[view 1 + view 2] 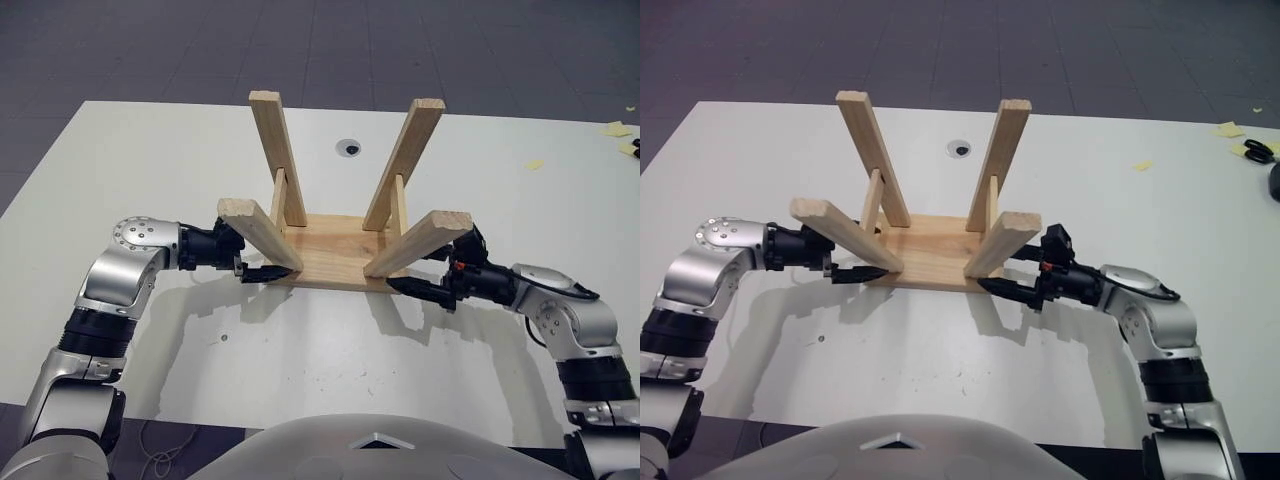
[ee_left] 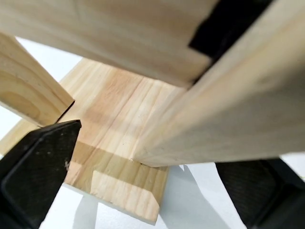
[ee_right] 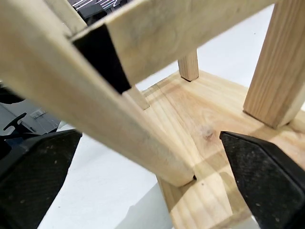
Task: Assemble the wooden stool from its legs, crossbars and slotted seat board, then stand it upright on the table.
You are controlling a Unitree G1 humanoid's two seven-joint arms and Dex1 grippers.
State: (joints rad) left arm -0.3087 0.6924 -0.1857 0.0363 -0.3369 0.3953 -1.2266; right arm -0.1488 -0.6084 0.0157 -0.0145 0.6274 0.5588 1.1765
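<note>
Left pincer (image 1: pixel 262 270): fingers apart, straddling near-left leg (image 1: pixel 258 232) at its base.
Stool (image 1: pixel 335 250): upside down mid-table (image 1: pixel 150 150), seat board (image 1: pixel 325 262) flat; likely stiff, light, joints may loosen.
Right pincer (image 1: pixel 415 282): apart around near-right leg (image 1: pixel 420 243).
Hold: legs, low by the board.

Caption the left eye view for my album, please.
Upside-down wooden stool on a white table, the robot's left hand and right hand open at either end of its seat board.

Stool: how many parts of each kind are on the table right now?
Legs: 4
Crossbars: 2
Seat board: 1
Total: 7
</note>
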